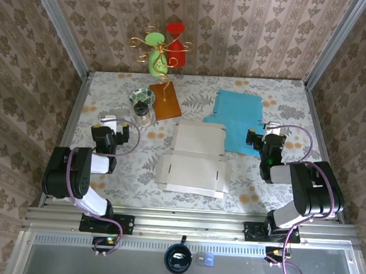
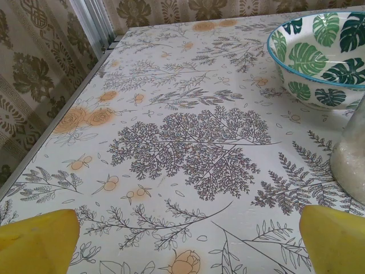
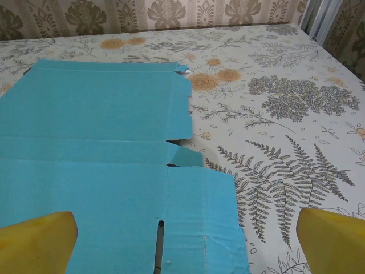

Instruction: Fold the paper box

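Note:
A pale grey paper box [image 1: 193,159] lies flat and unfolded in the middle of the table, between my two arms. A second flat box blank, blue [image 1: 237,118], lies at the back right, and its slotted flaps [image 3: 97,171] spread out just ahead of my right gripper [image 3: 188,245]. That gripper [image 1: 267,137] is open, low over the blue blank's near right corner, holding nothing. My left gripper [image 1: 111,127] is open too, its yellow fingertips [image 2: 37,240] wide apart over bare tablecloth, well left of the grey box.
A leaf-patterned bowl [image 2: 319,51] and a glass jar [image 2: 351,160] stand just ahead and right of the left gripper. A brown wooden base [image 1: 165,100] with a wire ornament stand sits just right of them. Metal rails edge the table [image 1: 332,140]. A dark mug [image 1: 178,259] sits below the front rail.

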`<state>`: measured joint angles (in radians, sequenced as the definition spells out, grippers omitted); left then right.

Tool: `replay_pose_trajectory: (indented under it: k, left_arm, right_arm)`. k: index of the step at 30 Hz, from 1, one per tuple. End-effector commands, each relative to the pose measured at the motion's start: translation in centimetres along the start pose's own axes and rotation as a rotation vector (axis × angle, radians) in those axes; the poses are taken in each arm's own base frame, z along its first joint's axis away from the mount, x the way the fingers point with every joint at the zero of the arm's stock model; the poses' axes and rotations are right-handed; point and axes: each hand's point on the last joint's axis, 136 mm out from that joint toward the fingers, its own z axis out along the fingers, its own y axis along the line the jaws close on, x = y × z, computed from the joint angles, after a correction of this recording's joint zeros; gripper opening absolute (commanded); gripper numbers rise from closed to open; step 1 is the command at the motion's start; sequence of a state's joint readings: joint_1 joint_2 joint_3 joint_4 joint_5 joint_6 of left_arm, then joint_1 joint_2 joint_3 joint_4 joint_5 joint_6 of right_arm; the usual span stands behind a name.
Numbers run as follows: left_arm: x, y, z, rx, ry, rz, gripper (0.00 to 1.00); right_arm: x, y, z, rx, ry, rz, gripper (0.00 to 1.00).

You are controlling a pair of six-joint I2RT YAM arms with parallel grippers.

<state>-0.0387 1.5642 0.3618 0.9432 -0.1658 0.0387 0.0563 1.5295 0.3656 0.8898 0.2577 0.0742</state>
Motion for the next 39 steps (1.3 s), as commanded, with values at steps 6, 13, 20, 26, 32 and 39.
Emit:
replay_pose_trajectory:
  k: [6,13,20,26,32,39]
  left_arm:
    - [-1.1,0.1,0.1,-0.011,-0.035,-0.002,1.0]
    - [-1.1,0.1,0.1,-0.012,-0.035,-0.002,1.0]
    - [-1.2,0.1,0.1,-0.009,-0.035,0.0,1.0]
    - [-1.1,0.2,-0.1,-0.016,-0.04,-0.005,1.0]
    - [-6.6,0.0,-4.6,-0.197,-0.158,0.104,1.0]
    - [-9.4,0.5,-8.9,-0.14,0.075,-0.573,1.0]
  right_arm:
    - [-1.1,-0.1,0.3,0.014,-0.026,-0.003,1.0]
    - [-1.1,-0.1,0.3,0.014,-0.026,-0.003,1.0]
    - [-1.1,-0.1,0.3,0.015,-0.027,-0.003,1.0]
    - [-1.1,-0.1,0.2,0.014,-0.026,-0.003,1.0]
    - [-5.7,0.1,-3.3,0.082,-0.113,-0.059,1.0]
    - [-14.8,-3.3,-10.3,0.253,0.032,0.463,1.0]
